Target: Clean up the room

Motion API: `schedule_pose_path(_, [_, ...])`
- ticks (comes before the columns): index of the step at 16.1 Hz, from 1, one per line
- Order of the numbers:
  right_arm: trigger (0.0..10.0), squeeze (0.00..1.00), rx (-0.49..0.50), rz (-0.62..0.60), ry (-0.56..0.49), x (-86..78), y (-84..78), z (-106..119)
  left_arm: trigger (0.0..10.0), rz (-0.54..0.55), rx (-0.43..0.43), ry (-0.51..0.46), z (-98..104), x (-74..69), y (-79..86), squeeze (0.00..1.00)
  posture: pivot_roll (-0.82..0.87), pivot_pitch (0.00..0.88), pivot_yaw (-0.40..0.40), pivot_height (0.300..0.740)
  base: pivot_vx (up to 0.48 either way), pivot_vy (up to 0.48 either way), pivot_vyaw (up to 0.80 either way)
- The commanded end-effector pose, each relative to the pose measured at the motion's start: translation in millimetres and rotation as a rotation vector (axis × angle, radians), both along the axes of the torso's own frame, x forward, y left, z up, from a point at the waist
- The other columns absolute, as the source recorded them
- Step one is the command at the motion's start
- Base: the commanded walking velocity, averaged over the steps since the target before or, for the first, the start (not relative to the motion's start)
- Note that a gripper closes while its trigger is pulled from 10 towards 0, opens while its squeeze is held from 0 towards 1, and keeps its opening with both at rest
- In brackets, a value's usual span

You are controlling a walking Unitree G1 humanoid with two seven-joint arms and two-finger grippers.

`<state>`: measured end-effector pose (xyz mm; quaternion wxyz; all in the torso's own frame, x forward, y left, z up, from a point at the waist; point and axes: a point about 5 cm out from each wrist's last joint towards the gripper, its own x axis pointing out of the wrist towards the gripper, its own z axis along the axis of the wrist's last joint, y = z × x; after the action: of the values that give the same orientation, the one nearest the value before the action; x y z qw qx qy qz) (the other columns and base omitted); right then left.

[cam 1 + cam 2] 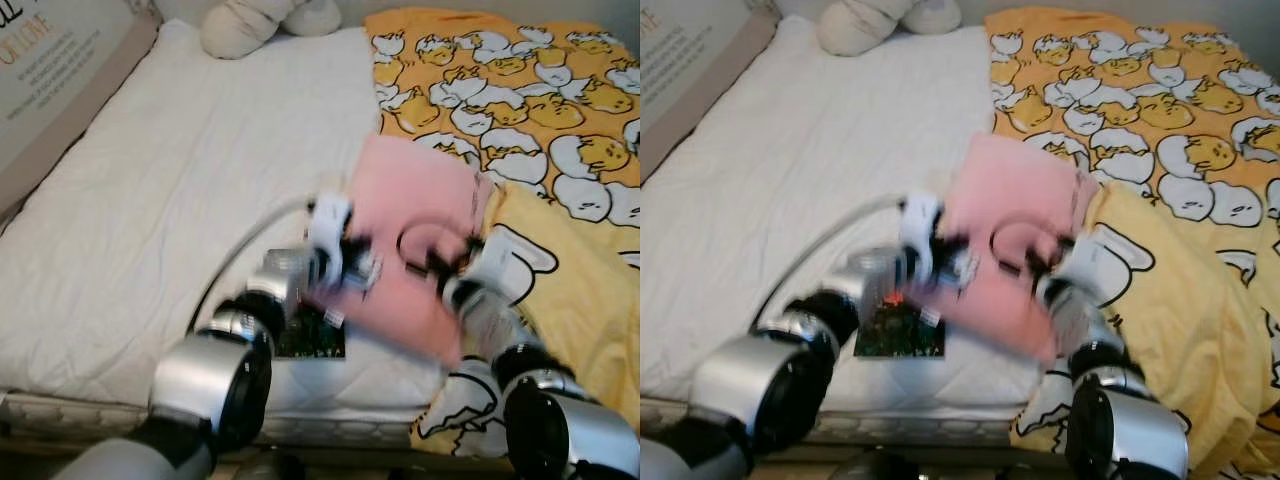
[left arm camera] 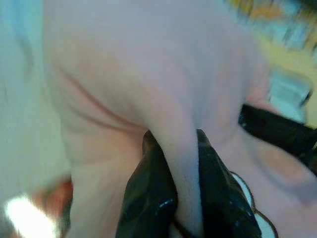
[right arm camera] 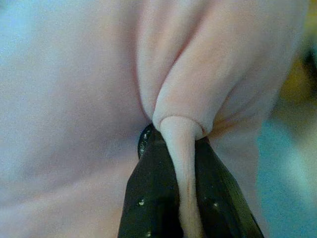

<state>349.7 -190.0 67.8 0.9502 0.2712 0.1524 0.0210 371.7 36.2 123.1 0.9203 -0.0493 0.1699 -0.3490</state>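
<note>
A pink cloth (image 1: 410, 215) is held up over the bed where the white sheet meets the yellow blanket. My left gripper (image 1: 345, 262) is shut on a fold at its near left edge; in the left wrist view the pink fabric (image 2: 183, 163) is pinched between the black fingers (image 2: 148, 193). My right gripper (image 1: 452, 262) is shut on the near right edge, and the right wrist view has a ridge of pink cloth (image 3: 181, 148) squeezed between its fingers (image 3: 148, 198). Both arms are blurred.
The white mattress (image 1: 170, 200) takes up the left side. A yellow blanket with egg cartoons (image 1: 540, 110) covers the right side and hangs over the near edge. A cream plush toy (image 1: 260, 22) sits at the head. A printed cushion (image 1: 50, 70) stands at far left.
</note>
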Motion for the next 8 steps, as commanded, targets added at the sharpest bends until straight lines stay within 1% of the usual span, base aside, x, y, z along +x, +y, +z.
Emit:
schedule_pose_path(1, [0.0, 0.00, -0.020, 0.042, -0.116, 13.5, 3.8, 29, 0.0, -0.022, -0.060, -0.079, 24, 8.2, -0.4, 0.00, 0.00, 0.000, 0.074, 0.740, 0.000, 0.000, 0.00])
schedule_pose_path(2, [0.0, 0.00, -0.030, 0.051, -0.193, 16.2, 1.7, 47, 0.0, -0.031, -0.098, -0.133, 40, 13.1, 2.1, 0.00, 0.00, 0.000, 0.068, 0.740, 0.000, 0.000, 0.00])
schedule_pose_path(3, [0.0, 0.00, -0.033, 0.049, -0.229, 16.7, -0.5, 56, 0.0, -0.029, -0.123, -0.160, 49, 16.0, 4.7, 0.00, 0.00, 0.000, 0.068, 0.740, 0.000, 0.000, 0.00])
schedule_pose_path(4, [0.0, 0.00, -0.065, 0.049, -0.268, 17.2, -4.5, 67, 0.0, -0.038, -0.138, -0.205, 60, 18.1, 7.2, 0.00, 0.01, 0.000, 0.060, 0.740, 0.000, 0.000, 0.00])
schedule_pose_path(5, [0.0, 0.00, -0.083, 0.050, -0.323, 18.7, -8.6, 83, 0.0, -0.050, -0.137, -0.248, 70, 19.0, 9.7, 0.00, 0.01, 0.000, 0.059, 0.740, 0.000, 0.000, 0.00])
schedule_pose_path(6, [0.0, 0.00, -0.083, 0.057, -0.364, 19.8, -10.2, 94, 0.0, -0.046, -0.145, -0.267, 76, 19.6, 12.6, 0.00, 0.01, 0.000, 0.060, 0.740, 0.000, 0.000, 0.00])
schedule_pose_path(7, [0.0, 0.00, -0.097, 0.039, -0.373, 22.5, -13.0, 102, 0.0, -0.036, -0.124, -0.284, 79, 20.4, 15.1, 0.00, 0.01, 0.000, 0.061, 0.740, 0.000, 0.000, 0.00])
schedule_pose_path(8, [0.0, 0.00, -0.118, 0.044, -0.364, 25.3, -12.6, 108, 0.1, -0.003, -0.083, -0.336, 84, 22.3, 18.2, 0.00, 0.01, 0.000, 0.060, 0.740, 0.000, 0.000, 0.00])
